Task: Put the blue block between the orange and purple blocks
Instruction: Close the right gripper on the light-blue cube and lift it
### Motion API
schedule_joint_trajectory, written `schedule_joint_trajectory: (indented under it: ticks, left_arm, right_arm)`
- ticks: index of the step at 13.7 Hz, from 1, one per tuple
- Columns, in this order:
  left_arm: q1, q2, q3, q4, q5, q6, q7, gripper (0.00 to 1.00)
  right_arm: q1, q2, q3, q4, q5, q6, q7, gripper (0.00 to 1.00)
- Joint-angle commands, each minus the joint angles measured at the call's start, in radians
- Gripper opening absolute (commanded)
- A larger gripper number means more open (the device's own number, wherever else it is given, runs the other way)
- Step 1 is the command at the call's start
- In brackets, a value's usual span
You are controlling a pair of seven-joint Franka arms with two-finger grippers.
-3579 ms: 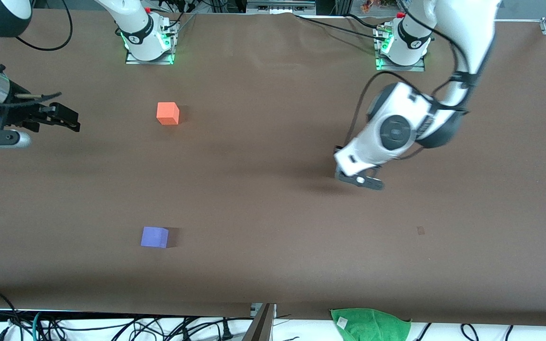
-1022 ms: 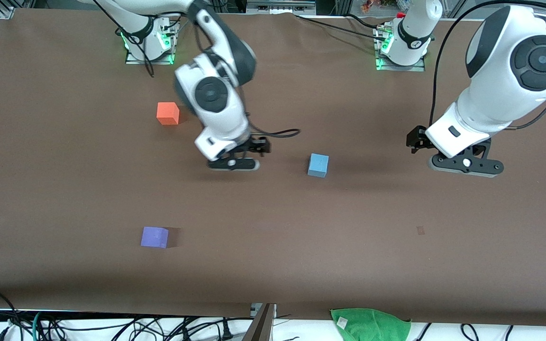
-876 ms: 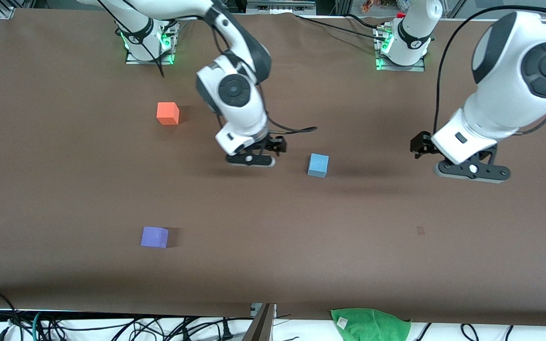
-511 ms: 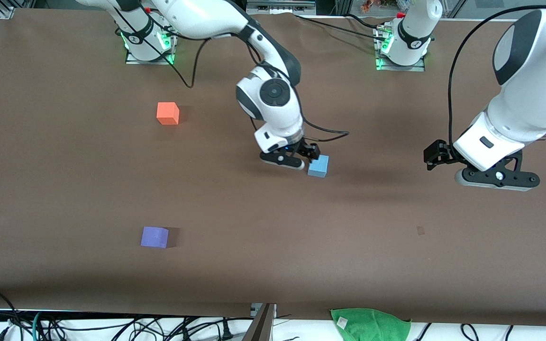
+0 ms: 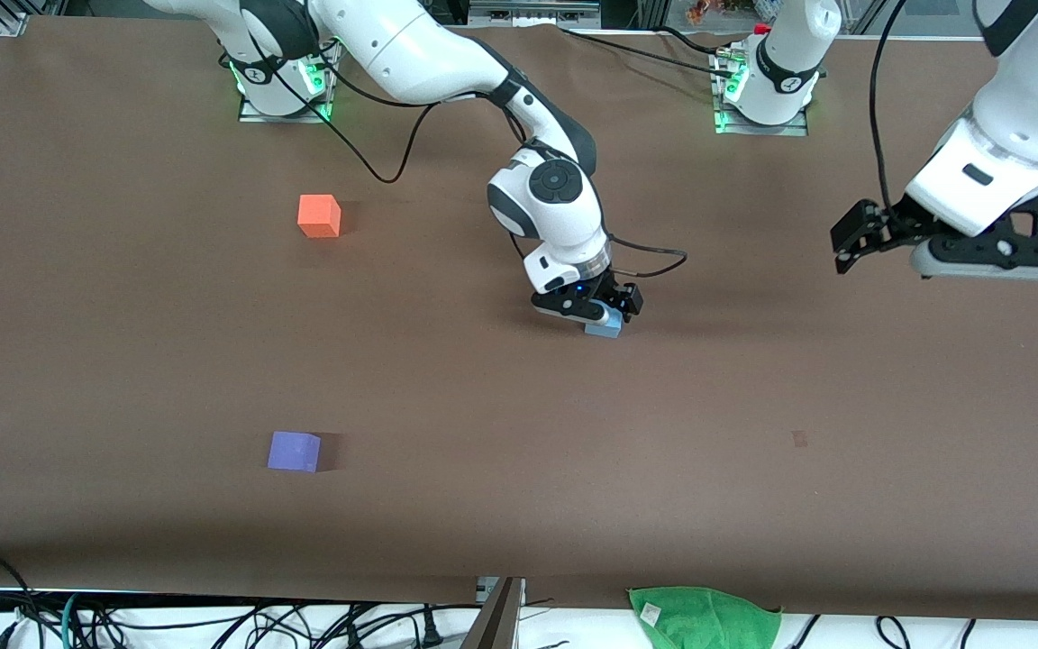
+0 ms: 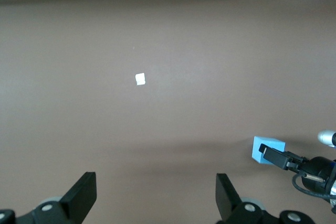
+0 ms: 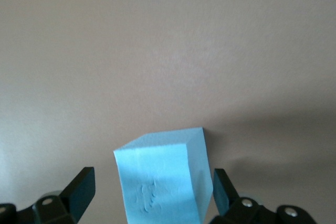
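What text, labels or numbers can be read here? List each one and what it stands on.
None can be read.
The blue block bears only a faint dent, no letters.
The small white tag on the green cloth is too small to read.
The orange block and the purple block show plain faces.

The right gripper (image 5: 598, 315) hides most of the small sky-blue matte cube (image 5: 606, 329); contact seems unclear, bottom-cropped in its wrist view.
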Motion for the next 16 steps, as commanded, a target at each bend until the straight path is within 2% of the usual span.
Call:
schedule_joint_trajectory:
  ticks: [1,3,4,7,9,11,14,16]
  left_arm:
    - [0.009,-0.009,0.004,-0.032,-0.022,0.013,0.015,1.0]
    - [0.013,-0.004,0.004,-0.032,-0.014,0.011,0.012,1.0]
    - [0.026,-0.006,0.004,-0.032,-0.014,0.01,0.007,1.0]
    - [0.031,-0.007,0.002,-0.036,-0.025,-0.025,0.01,1.0]
    - [0.031,0.019,0.002,-0.011,-0.033,-0.03,0.01,1.0]
    - [0.033,0.054,0.001,0.039,-0.031,-0.054,0.012,1.0]
    - [0.034,0.052,-0.001,0.042,-0.031,-0.062,0.01,1.0]
    - [0.034,0.049,-0.003,0.043,-0.031,-0.062,0.012,1.0]
  right_arm:
    - [0.02,0.033,-0.024,0.047,-0.016,0.013,0.028,0.99]
    - [0.026,0.043,-0.032,0.046,-0.017,0.013,0.028,0.97]
    - [0.032,0.047,-0.036,0.046,-0.019,0.013,0.028,0.89]
    - [0.031,0.044,-0.044,0.046,-0.037,0.011,0.014,0.53]
    - [0.026,0.035,-0.046,0.046,-0.037,0.0,0.005,0.36]
    - [0.005,-0.005,-0.047,0.046,-0.037,-0.091,-0.019,0.35]
    - [-0.07,-0.112,-0.039,0.032,-0.017,-0.272,-0.182,0.35]
    - [-0.121,-0.189,-0.038,-0.019,0.012,-0.381,-0.315,0.35]
